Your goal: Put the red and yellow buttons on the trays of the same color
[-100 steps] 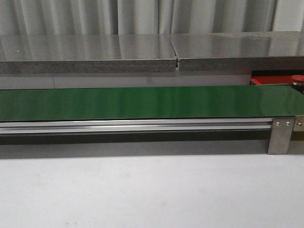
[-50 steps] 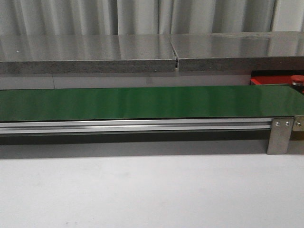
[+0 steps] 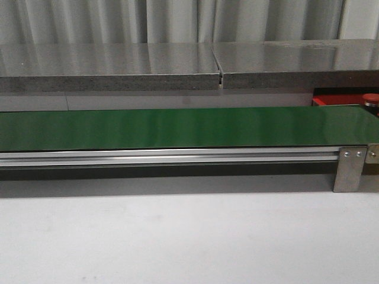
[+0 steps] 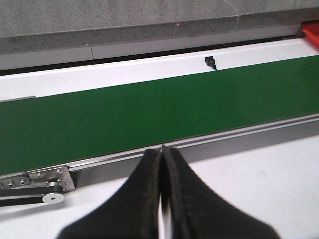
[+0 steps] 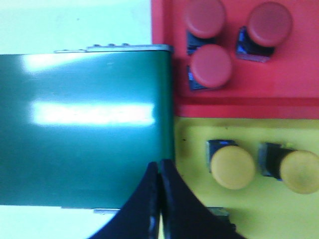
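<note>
Three buttons (image 5: 211,65) sit on one tray (image 5: 299,84), two on the adjacent tray (image 5: 194,199), both beside the belt's (image 5: 84,129) end.

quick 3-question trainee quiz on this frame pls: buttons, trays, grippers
1. How many red buttons sit on the red tray in the right wrist view?
2. True or false: a yellow button lies on the green belt.
3. Multiple choice: the left gripper and right gripper are A) both open, B) both shut and empty, C) each holding a button.

Key
1. Three.
2. False. Both visible yellow buttons rest on the yellow tray; no button shows on the belt in any view.
3. B. Each pair of fingers is pressed together with nothing between them.
</note>
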You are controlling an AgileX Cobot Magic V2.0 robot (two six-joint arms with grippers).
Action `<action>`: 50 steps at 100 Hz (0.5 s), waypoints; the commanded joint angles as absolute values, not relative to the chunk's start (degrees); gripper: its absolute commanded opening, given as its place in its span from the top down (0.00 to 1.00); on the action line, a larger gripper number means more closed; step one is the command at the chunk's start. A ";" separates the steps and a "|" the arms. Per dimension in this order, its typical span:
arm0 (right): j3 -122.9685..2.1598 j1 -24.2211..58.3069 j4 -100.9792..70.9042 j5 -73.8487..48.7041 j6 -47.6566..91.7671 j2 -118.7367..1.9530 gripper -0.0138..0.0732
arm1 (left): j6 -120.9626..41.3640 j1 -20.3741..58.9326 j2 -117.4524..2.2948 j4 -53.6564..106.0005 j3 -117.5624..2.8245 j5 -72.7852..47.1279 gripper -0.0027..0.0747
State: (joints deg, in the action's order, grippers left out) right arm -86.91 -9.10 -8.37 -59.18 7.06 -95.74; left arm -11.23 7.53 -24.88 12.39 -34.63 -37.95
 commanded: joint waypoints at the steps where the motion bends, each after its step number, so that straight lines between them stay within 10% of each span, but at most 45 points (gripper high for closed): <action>1: -87.28 -6.31 -8.47 -57.94 7.58 -91.42 0.98 | -10.72 8.00 -25.16 13.43 -35.99 -34.23 0.99; 50: -64.79 3.40 -8.41 -45.52 7.58 -73.47 0.98 | -10.72 8.00 -25.16 13.43 -35.99 -34.23 0.99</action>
